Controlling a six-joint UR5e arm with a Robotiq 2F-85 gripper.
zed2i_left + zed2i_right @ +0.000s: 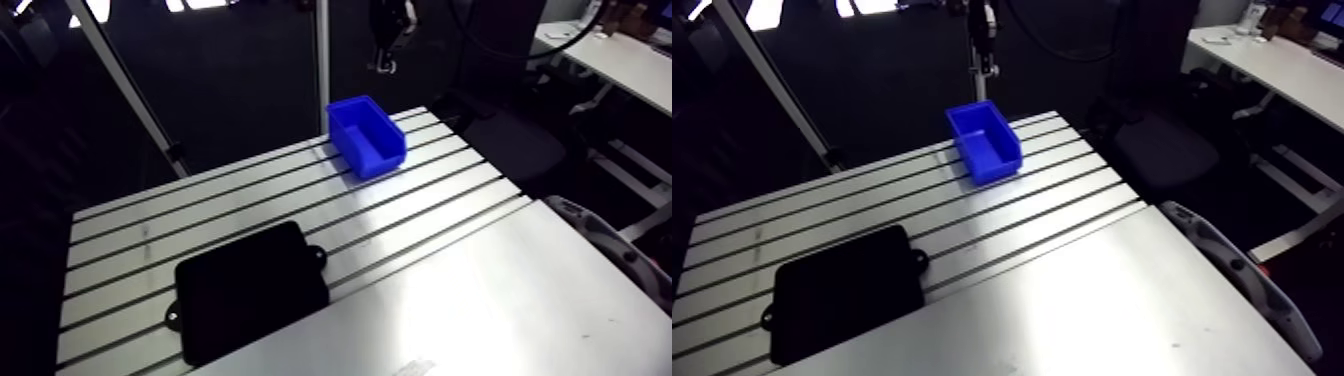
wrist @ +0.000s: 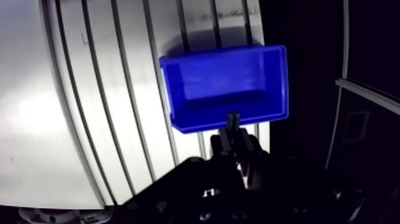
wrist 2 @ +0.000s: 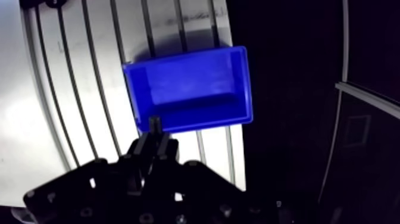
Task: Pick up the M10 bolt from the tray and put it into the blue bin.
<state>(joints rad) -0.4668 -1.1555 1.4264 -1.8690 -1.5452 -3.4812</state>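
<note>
The blue bin [image 2: 226, 86] stands near the far edge of the slotted table [image 1: 420, 200], open and with nothing showing inside. High above it in the arm view hangs my gripper [image 1: 385, 55]. In the wrist view the gripper [image 2: 233, 128] is shut on a small dark bolt [image 2: 233, 119], whose end sticks out past the fingertips. The bolt lines up over the bin's near wall. The black tray [image 1: 250, 290] lies flat at the table's near left, far from the gripper, and nothing can be made out on its dark surface.
A smooth white plate [image 1: 480, 310] covers the table's near right. A slanted metal post [image 1: 130, 90] and an upright one [image 1: 322, 50] rise behind the table. A dark office chair [image 1: 520, 140] stands off the right edge.
</note>
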